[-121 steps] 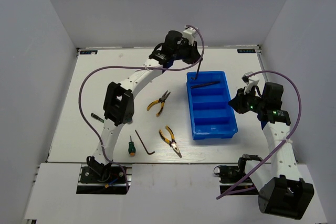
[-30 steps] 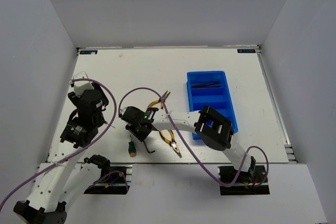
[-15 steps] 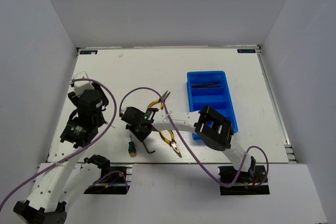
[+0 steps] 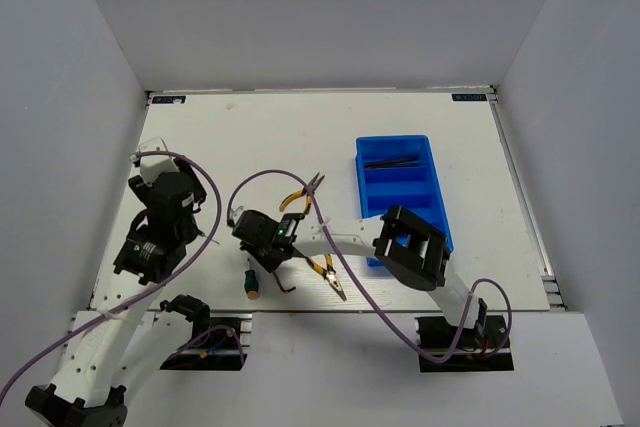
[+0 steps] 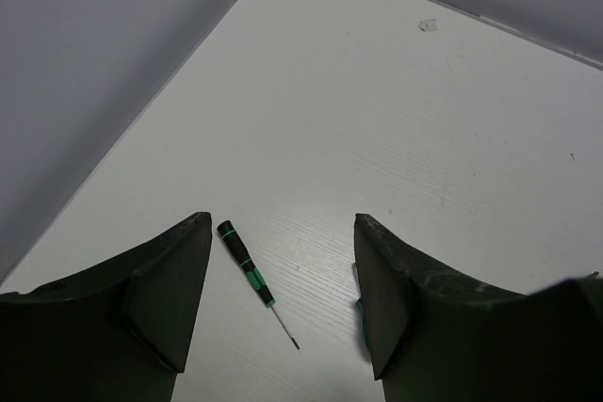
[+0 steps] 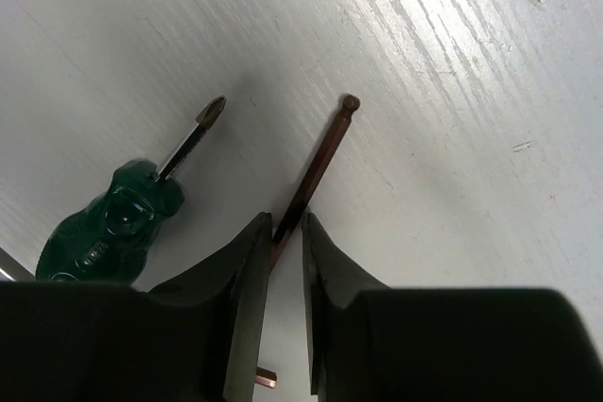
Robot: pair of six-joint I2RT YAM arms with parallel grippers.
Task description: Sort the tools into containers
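Note:
A dark L-shaped hex key [image 6: 325, 152] lies on the white table, its long shaft running between my right gripper's [image 6: 285, 218] fingertips. The jaws stand narrowly open, with thin gaps on either side of the shaft. A stubby green-handled screwdriver [image 6: 108, 233] lies just left of it. From above, the right gripper [image 4: 272, 265] reaches across to the left-centre. My left gripper [image 5: 283, 223] hangs open above a thin green-banded screwdriver [image 5: 247, 268] lying on the table. The blue tray [image 4: 438, 209] stands on the right, with hex keys [image 4: 392, 161] in its far compartment.
Two yellow-handled pliers lie mid-table, one [image 4: 303, 195] behind the right gripper and one [image 4: 330, 275] to its right. The left arm [image 4: 160, 227] stands near the table's left edge. Grey walls enclose the table on three sides.
My right jaws have narrowed round the hex key's shaft, and the gripper has shifted slightly nearer. The left arm has held still over the last second. Four seconds ago both arms were by the tray.

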